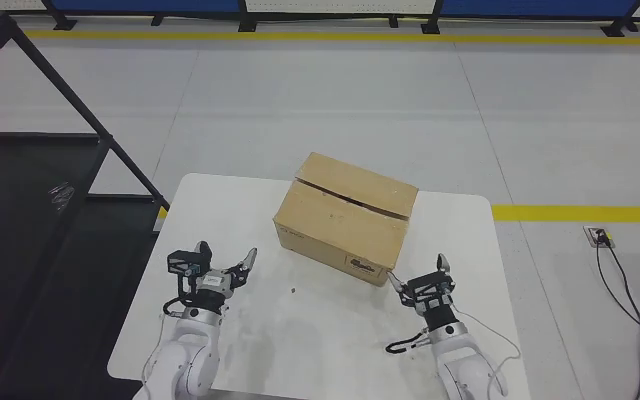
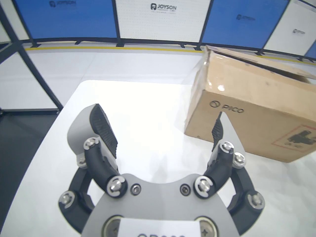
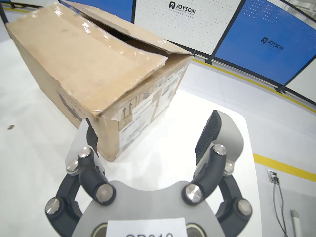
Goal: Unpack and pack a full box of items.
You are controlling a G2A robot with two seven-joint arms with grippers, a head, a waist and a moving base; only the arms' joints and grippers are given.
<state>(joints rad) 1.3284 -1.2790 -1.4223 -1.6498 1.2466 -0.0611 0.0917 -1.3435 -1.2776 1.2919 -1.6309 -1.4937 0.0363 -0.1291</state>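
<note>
Cardboard box (image 1: 345, 215) sits central on the table (image 1: 300, 340), long axis 10-to-4 o'clock. Your right hand (image 1: 420, 275), wide and empty, is nearer, box at its 11; your left hand (image 1: 226, 255), also wide, has it at 2.

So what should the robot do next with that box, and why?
Probably move the right gripper up to the box and lift its near top flap. It and the left gripper are both open and empty, short of the box, whose flaps lie almost shut.
</note>
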